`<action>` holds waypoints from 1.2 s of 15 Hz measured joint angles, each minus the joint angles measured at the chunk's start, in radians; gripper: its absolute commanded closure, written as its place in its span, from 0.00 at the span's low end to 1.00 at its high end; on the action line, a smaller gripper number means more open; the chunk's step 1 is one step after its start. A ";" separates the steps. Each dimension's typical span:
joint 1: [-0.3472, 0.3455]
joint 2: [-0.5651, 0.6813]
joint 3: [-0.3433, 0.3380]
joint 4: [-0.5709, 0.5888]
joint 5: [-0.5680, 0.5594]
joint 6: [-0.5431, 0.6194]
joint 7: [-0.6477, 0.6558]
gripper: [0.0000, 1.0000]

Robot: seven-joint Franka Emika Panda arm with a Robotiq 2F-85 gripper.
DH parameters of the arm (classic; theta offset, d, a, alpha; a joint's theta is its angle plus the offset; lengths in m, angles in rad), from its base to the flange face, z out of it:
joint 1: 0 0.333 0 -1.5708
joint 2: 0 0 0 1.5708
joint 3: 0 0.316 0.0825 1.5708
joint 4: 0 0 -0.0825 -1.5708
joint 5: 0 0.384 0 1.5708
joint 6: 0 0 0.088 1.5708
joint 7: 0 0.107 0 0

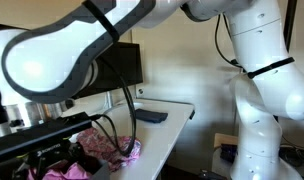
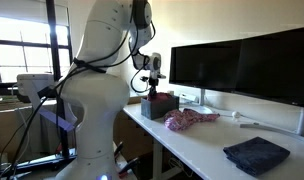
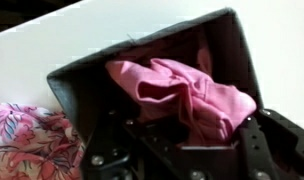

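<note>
**A:** Looking down the wrist view, the crumpled pink cloth (image 3: 182, 90) lies bunched inside the dark, open-topped rectangular box (image 3: 77, 90), with one fold trailing towards the camera.

**B:** And the end effector (image 3: 197, 140)?

**A:** Drawn right together, and that trailing fold looks pinched in it. So it's gripping the pink cloth by one edge, with most of the fabric resting in the box.

**B:** In an exterior view it hangs straight over the box (image 2: 159, 106), which is near the end of the white tabletop (image 2: 207, 145).

**A:** With soft fabric held by a single fold, I'd say the grip needs to be firm and any travel slow and plumb. A sideways pull could drag cloth against a wall and shove that light-looking box.

**B:** Loose folds near the rim are the snag risk, I reckon.

**A:** Agreed. Just beside the box there's a rumpled floral pink-and-white fabric (image 3: 27, 140) on the tabletop, close enough to get brushed.

**B:** Further out?

**A:** A folded dark blue cloth (image 2: 256, 155) lies well apart, towards the near end. Two wide black monitors (image 2: 242, 65) stand along the back.
</note>
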 measured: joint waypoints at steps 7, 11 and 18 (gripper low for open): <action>-0.081 -0.035 0.023 -0.079 0.044 0.024 -0.066 0.39; -0.101 -0.031 0.024 -0.071 0.044 0.024 -0.127 0.13; -0.107 -0.019 0.024 0.023 0.009 0.024 -0.227 0.00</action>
